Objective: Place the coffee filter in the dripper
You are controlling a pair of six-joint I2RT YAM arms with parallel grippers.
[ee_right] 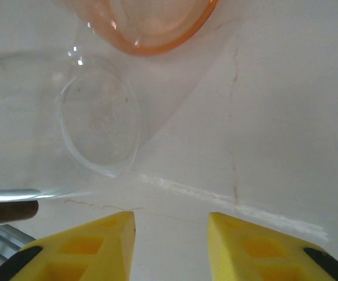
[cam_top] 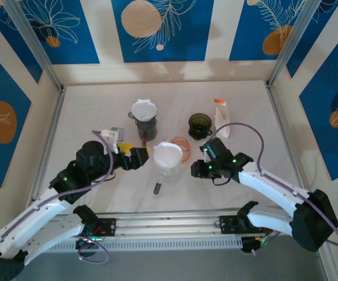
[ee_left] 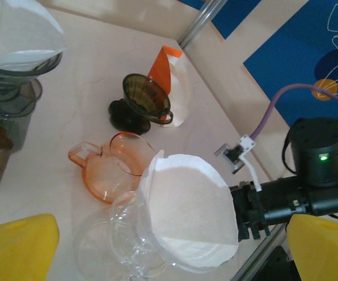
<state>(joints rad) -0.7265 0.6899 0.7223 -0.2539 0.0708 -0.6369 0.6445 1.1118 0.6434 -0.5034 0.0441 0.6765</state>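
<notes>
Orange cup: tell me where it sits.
Top view: the orange cup sits mid-table, just right of and behind the filter in the clear dripper, nearer than the dark dripper.

**Bright, Even Light; Soft Close-Ups**

Overhead view: diffuse light floods the pale table (cam_top: 99,105). Shadows are faint and detail is slightly soft throughout.

Left wrist view: the white filter (ee_left: 186,211) nearly washes out, and the yellow fingertips (ee_left: 17,246) blur at 7 and 5 o'clock.

Right wrist view: the clear dripper (ee_right: 99,123) is out of focus, with small glints at 11 o'clock and a grey shadow around it.
</notes>
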